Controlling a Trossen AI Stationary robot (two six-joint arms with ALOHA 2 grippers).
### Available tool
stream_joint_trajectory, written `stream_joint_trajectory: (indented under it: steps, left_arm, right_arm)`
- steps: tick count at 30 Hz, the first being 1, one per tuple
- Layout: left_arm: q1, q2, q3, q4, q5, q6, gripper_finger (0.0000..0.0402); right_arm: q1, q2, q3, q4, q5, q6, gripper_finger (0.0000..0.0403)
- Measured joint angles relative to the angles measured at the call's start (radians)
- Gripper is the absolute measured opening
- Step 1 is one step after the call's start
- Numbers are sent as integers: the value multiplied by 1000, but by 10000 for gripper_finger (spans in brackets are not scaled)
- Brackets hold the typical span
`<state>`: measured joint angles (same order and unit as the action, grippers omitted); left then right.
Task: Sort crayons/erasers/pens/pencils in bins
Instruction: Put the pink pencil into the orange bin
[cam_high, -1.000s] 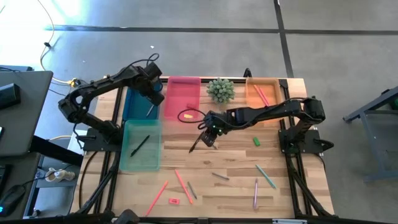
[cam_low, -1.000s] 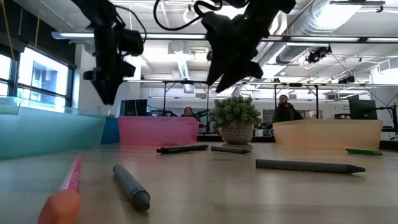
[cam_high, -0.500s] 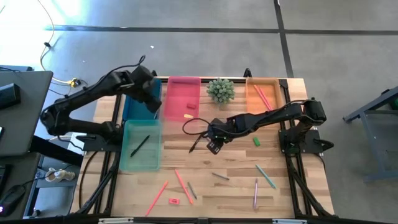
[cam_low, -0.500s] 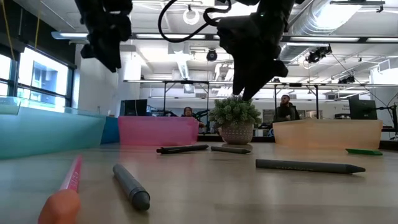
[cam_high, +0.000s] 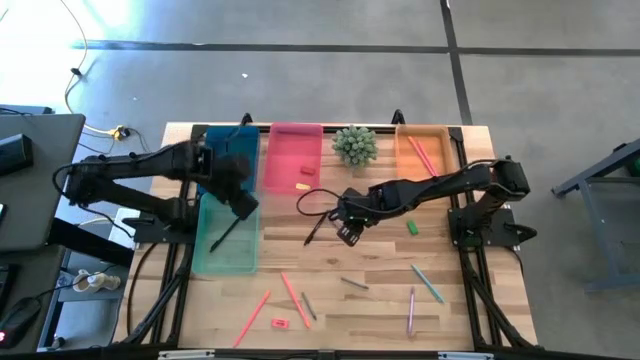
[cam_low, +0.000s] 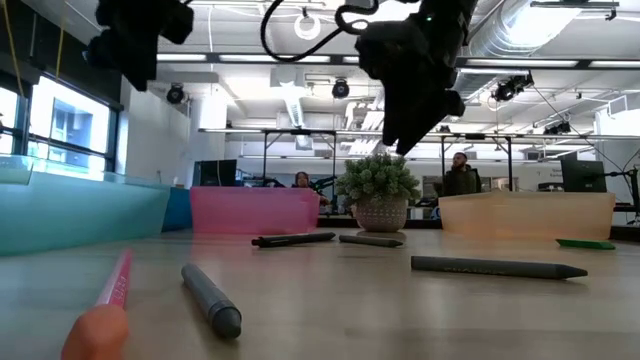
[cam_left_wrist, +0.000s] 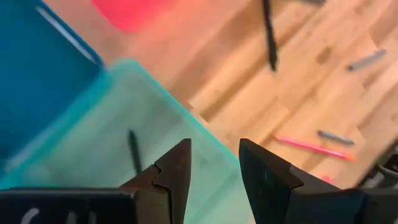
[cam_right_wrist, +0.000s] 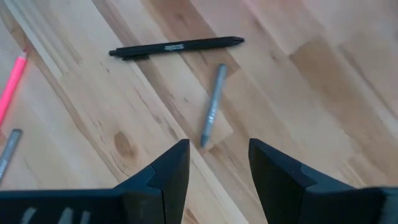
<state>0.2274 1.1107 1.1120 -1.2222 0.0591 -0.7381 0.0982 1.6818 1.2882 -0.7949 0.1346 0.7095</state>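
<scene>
Since 1 second ago, the left gripper (cam_high: 232, 188) has been drawn back from above the blue bin (cam_high: 224, 160) at upper left of the high view to the far end of the teal bin (cam_high: 226, 258), while the right gripper (cam_high: 345, 226) has been carried slightly rightward over the centre of the table (cam_high: 370, 300).

Both claws are released and nothing is held: in the left wrist view the left fingers (cam_left_wrist: 176, 169) stand apart over the teal bin wall, and in the right wrist view the right fingers (cam_right_wrist: 169, 168) stand apart over bare wood.

1 black pen (cam_high: 316, 229) lies just left of the right gripper in the high view; 1 grey crayon (cam_right_wrist: 212, 106) lies beside it. Another black pen (cam_high: 225, 233) is already seen inside the teal bin. Pencils (cam_high: 294, 298) and 1 eraser (cam_high: 280, 322) are scattered along the lower part of the frame, and a green eraser (cam_high: 411, 227) lies at centre right. A plant (cam_high: 355, 144) stands between the pink bin (cam_high: 294, 158) and the orange bin (cam_high: 424, 150).

The pen is judged light, rigid and smooth, so it is likely to roll or slip. It is best taken at mid-barrel, with the fingers set across its length.
</scene>
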Motion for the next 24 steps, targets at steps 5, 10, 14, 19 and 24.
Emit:
stream_joint_trajectory:
  steps: [5, 10, 14, 19, 24]
  left_arm:
    - [-183, 0, 0, 7, -63, -213, 122]
    - [-355, 10, 0, 7, -138, -430, 122]
    - [-473, 44, 0, 16, -183, -600, 122]
    - [-589, 119, 0, 76, -213, -724, 122]
    - [-670, 218, 0, 164, -222, -806, 122]
  right_arm:
    - [0, -69, 0, -56, 38, -6, 156]
    - [-2, -128, 0, -72, 67, -18, 156]
    - [-7, -157, 1, -81, 67, -21, 156]
    - [-7, -170, 1, -86, 63, -37, 156]
    - [-6, -170, 1, -98, 56, -37, 156]
